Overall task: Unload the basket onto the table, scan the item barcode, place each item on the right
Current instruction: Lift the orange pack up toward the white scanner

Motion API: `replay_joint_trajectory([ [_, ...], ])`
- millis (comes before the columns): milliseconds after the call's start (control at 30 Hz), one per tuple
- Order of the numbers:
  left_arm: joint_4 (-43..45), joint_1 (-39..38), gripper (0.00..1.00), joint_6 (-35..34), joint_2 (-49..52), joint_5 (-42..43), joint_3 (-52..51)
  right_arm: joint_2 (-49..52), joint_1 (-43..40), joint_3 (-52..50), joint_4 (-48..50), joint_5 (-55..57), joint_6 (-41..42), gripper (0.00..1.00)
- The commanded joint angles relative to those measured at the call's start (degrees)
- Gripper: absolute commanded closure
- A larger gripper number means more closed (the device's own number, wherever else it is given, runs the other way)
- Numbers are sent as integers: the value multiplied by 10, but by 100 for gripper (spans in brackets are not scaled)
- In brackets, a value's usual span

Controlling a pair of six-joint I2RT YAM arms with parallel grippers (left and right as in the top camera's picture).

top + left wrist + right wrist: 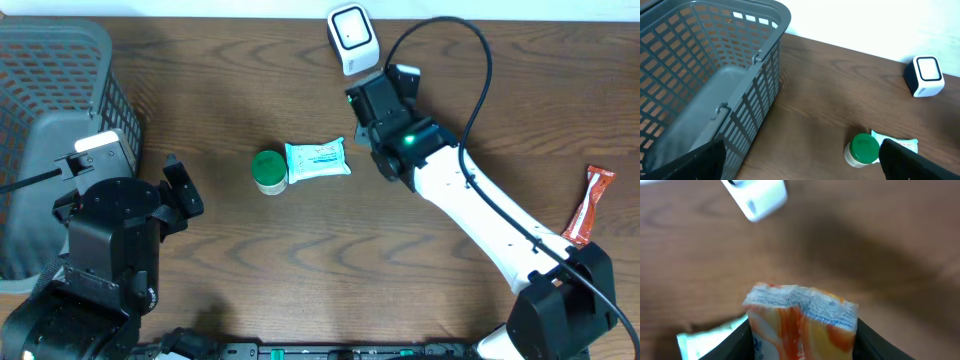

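While the right gripper (802,347) pinches an orange-and-white crimped foil sachet (802,320) between half-closed fingers, at five o'clock of the white box-shaped scanner (350,38), the left gripper (802,165) gapes wide, empty.

basket (60,60) left, scanner (351,38) far edge, jar (268,171) mid-table

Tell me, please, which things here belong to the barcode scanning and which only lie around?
For the job: white scanner; orange-and-white packet; right gripper, which holds it.

Lying about, untouched now: green-lidded jar; blue-and-white pack; red sachet; grey basket.
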Motion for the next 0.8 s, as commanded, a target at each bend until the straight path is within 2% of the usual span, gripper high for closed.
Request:
replay_joint_trajectory([
  [0,0,2,2,-1,0,-7,-1,3,-16,9,38,23,-87,53],
  [233,0,2,2,-1,0,-7,-1,52,-42,9,150,-8,-171,53],
  [367,0,2,2,-1,0,-7,-1,92,-59,9,275,-13,-230,48],
  [767,0,2,2,-1,0,-7,-1,191,-91,9,485,-27,-250,53],
])
